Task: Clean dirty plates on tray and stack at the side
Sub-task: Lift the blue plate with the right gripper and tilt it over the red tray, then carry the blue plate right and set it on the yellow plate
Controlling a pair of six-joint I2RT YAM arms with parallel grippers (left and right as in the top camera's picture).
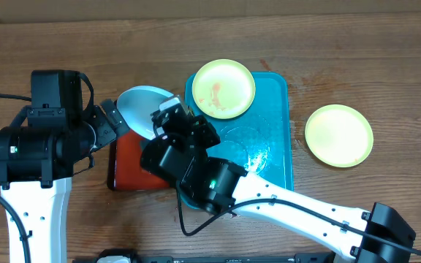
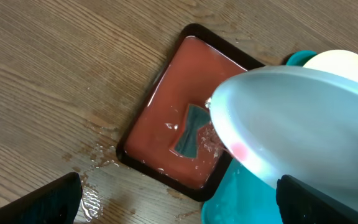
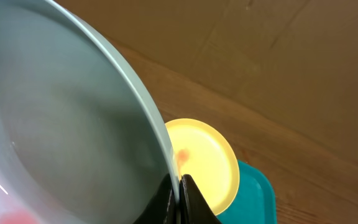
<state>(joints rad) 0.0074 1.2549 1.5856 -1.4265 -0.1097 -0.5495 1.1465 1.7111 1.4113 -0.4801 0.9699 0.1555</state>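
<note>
Plates, count: three round shallow plastic plates, two pale yellow-green and one light blue.
Light blue plate (image 1: 141, 108): off the table, tilted well off level, above the far end of the red tray. A small pink-red smear shows on it in the left wrist view.
Smeared yellow-green plate (image 1: 224, 89): lies flat on the far end of the turquoise tray, with an orange smear near its middle and its rim overhanging the tray's far edge.
Second yellow-green plate (image 1: 339, 135): flat on the wooden table (image 1: 357, 58), to the right of the turquoise tray and apart from it. No smear can be made out.
Trays, count: two.
Large turquoise rectangular plastic tray (image 1: 278, 109): long axis runs from the near side of the table to the far side. Wet glints show on its floor.
Smaller red tray with black rim (image 1: 131, 166): just left of the turquoise one, its surface wet and shiny.
Right gripper (image 3: 182, 198): fingers pinched together on the rim of the light blue plate, carrying it.
Left gripper (image 2: 178, 183): jaws spread wide and gripping nothing, with the blue plate just beyond one finger.
Spill: water drops (image 2: 95, 155) on the wood beside the red tray's corner.
</note>
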